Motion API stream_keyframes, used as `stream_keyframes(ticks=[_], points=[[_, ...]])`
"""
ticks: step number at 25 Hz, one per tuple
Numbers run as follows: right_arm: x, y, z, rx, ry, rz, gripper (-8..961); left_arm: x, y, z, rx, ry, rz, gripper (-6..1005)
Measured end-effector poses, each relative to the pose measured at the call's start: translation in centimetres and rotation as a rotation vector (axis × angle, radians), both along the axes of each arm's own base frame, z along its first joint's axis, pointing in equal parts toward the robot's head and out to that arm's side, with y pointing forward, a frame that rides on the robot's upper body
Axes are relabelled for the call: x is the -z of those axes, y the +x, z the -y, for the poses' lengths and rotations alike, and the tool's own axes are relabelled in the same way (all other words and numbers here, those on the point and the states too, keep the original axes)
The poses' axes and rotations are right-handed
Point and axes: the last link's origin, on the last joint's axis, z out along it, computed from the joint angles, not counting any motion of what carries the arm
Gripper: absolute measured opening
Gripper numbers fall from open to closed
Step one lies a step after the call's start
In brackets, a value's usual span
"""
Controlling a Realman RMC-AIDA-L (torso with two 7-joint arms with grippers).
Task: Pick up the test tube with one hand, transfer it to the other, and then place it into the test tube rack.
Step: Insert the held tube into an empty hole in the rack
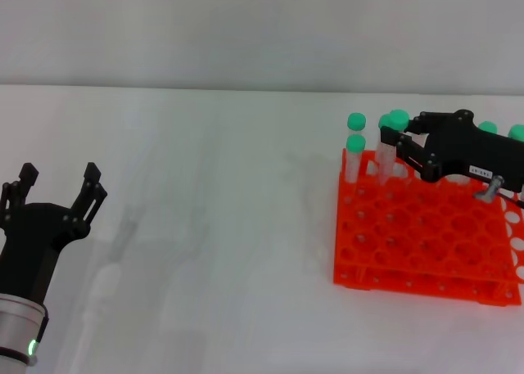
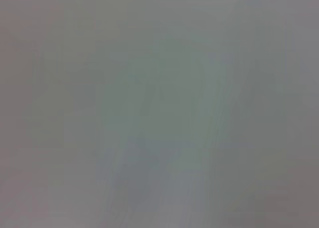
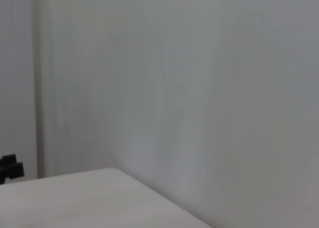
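The orange test tube rack (image 1: 426, 243) stands at the right of the white table. My right gripper (image 1: 385, 145), with a white label and a silver plug, reaches over the rack's back rows. Its fingers are closed around a green-capped test tube (image 1: 399, 119) that stands upright at the rack's back left, its lower end in the rack. My left gripper (image 1: 61, 186) hovers low at the left of the table, open and empty, a green light on its arm. The left wrist view shows only a blank surface; the right one shows the table's edge, the wall and a black gripper part.
Other green-capped tubes stand in the rack: three at the back left corner (image 1: 355, 143) and two at the back right (image 1: 488, 128). Most rack holes are empty. The table's far edge meets a pale wall.
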Motion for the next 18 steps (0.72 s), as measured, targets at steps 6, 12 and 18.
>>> stream_keyframes(ticks=[6, 12, 18], points=[[0.5, 0.2, -0.2, 0.023, -0.003, 0.013, 300, 0.0, 0.1, 0.0, 0.002, 0.001, 0.004, 895], [1.3, 0.4, -0.7, 0.059, -0.004, 0.043, 309, 0.1, 0.3, -0.2, 0.009, -0.001, 0.004, 895], [2.0, 0.5, -0.5, 0.045, -0.013, 0.081, 318, 0.1, 0.4, -0.3, 0.013, -0.001, 0.004, 895]])
